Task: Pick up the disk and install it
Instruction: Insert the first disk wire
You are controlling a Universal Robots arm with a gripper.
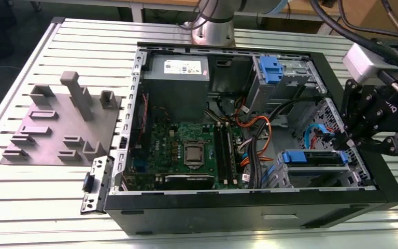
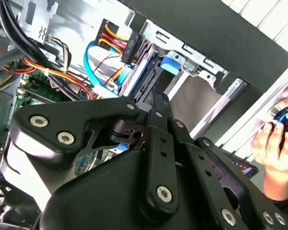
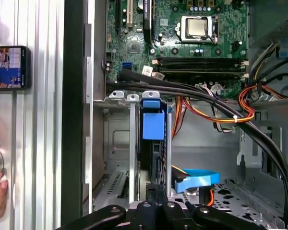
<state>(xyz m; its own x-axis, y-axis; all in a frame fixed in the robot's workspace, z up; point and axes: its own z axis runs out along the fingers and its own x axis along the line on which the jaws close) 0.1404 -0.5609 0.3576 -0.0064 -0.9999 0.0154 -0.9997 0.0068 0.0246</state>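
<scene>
Hovering over the open black computer case (image 1: 254, 207), at the side nearest the exterior view's right, the black linkage gripper (image 1: 365, 137) hangs just above the grey metal drive cage (image 1: 316, 174) by the case's front corner. The disk, a flat silver hard drive with blue plastic carrier rails (image 3: 152, 125), already sits on edge in a slot of that cage, its blue end tab facing outward; in the second wrist view the same blue tab (image 2: 172, 63) lies just past the gripper's tips. The fingers appear drawn together with nothing between them (though the linkage hides part of the tips). Orange and black cables (image 3: 216, 112) run close beside the cage. To seat the drive well, I judge that any push should be square on the tab, along the slot, clear of the cables. A person's hand (image 2: 273, 143) rests on the ribbed metal tabletop (image 1: 33, 171) outside the case.
</scene>
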